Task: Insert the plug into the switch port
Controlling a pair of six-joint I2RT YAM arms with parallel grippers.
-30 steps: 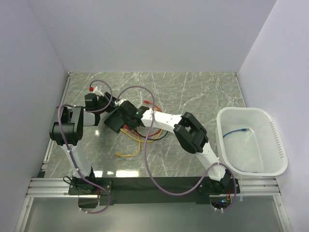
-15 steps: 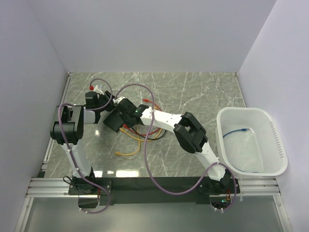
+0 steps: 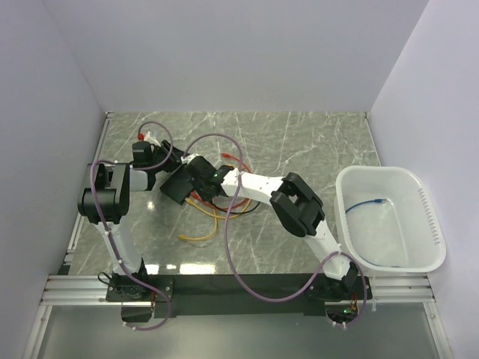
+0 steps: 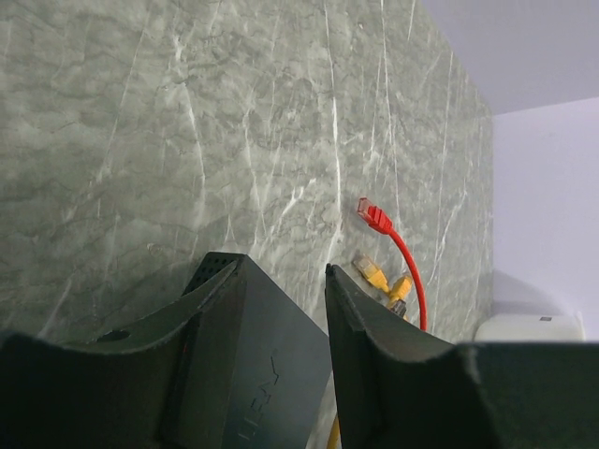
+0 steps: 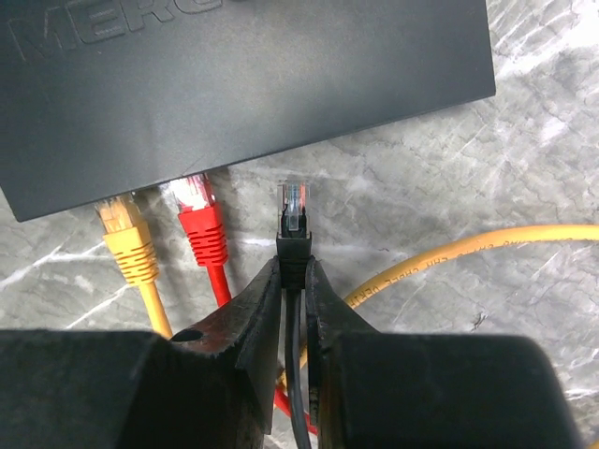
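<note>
Black plug, right hand seemingly low

Your left arm goes up from its base, bends at the elbow and points its front part to the right. Your left gripper has one finger on each side of the switch, and both fingers sit close against it. Your right arm leans up and to the left, bends at the elbow, and reaches far left toward the other arm. Your right gripper is squeezed tight on the black plug, pinching it just behind its clear tip. The two grippers are near each other.
</note>
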